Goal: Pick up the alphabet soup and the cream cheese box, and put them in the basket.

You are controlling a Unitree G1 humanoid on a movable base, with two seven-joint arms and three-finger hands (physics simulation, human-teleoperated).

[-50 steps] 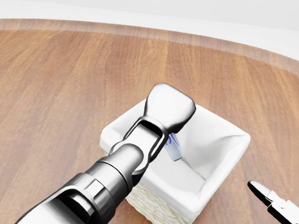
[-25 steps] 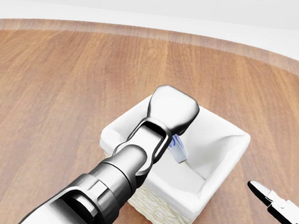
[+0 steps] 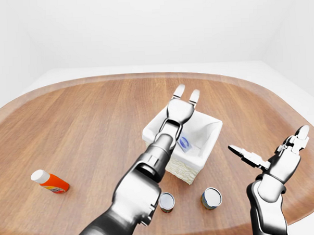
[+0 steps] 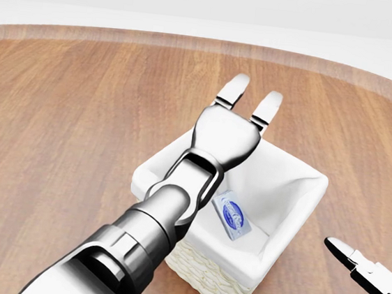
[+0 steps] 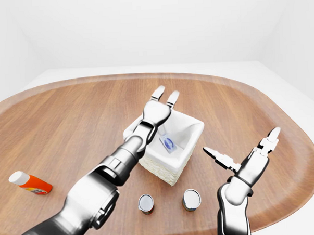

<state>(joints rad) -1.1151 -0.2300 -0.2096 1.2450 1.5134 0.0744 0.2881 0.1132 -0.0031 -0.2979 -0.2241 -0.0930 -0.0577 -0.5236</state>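
An orange bottle (image 3: pixel 50 181) with a white cap lies on its side near the left edge of the wooden table (image 3: pixel 84 115), well apart from everything else, with bare wood all around it. The left hand (image 4: pixel 238 116) reaches over the white basket (image 4: pixel 295 206), its fingers (image 4: pixel 231 92) spread straight out past the basket's far rim toward the top of the head view; it holds nothing and touches nothing that shows. Below its wrist, inside the basket, the cream cheese box (image 4: pixel 231 215) lies tilted against the white lining, free of the hand. The basket stands near the table's middle, with a wide stretch of open wood between it and the far edge. Toward the near edge, two cans stand close to the basket: a smaller can (image 5: pixel 145 203) just below its lower corner and, to the right, a second can (image 5: pixel 191 198), probably the alphabet soup, though its label is too small to read. Further right the right hand (image 3: pixel 270 154) hovers above the table's right side, fingers splayed wide and empty, with clear wood between it and the basket.
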